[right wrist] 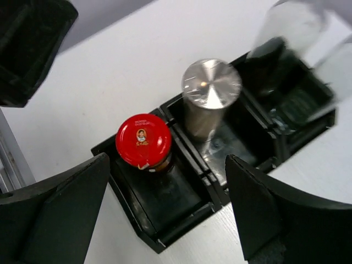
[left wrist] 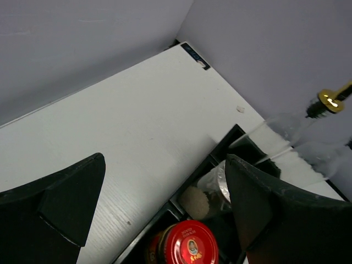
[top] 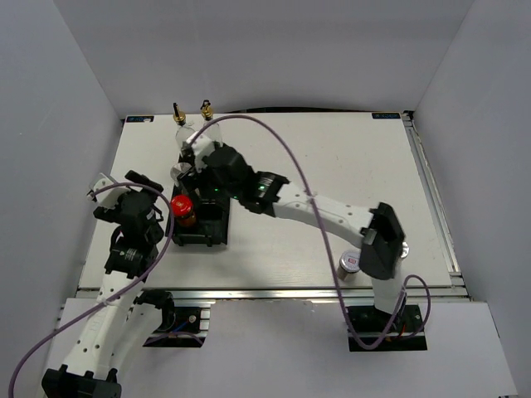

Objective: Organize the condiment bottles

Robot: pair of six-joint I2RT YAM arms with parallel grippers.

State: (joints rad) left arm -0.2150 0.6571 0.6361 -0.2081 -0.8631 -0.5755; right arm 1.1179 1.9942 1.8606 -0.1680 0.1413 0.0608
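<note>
Sitting in adjoining compartments of black plastic tray: red-capped jar, portrait logo on lid, writing unreadable, and shiny round silver-lidded shaker. Right hand above them spread wide; left hand wide too.

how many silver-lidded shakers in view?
2. One silver-lidded shaker in black tray, middle compartment; second shaker on table beside right arm base. Others may hide under that arm.

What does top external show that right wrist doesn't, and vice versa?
Only top external: the two gold pourer tops at the table's far edge, and a second shaker by the right arm's base. Both: the silver-lidded shaker standing in the middle compartment of the black tray, and the red-capped jar in that tray's end compartment.
</note>
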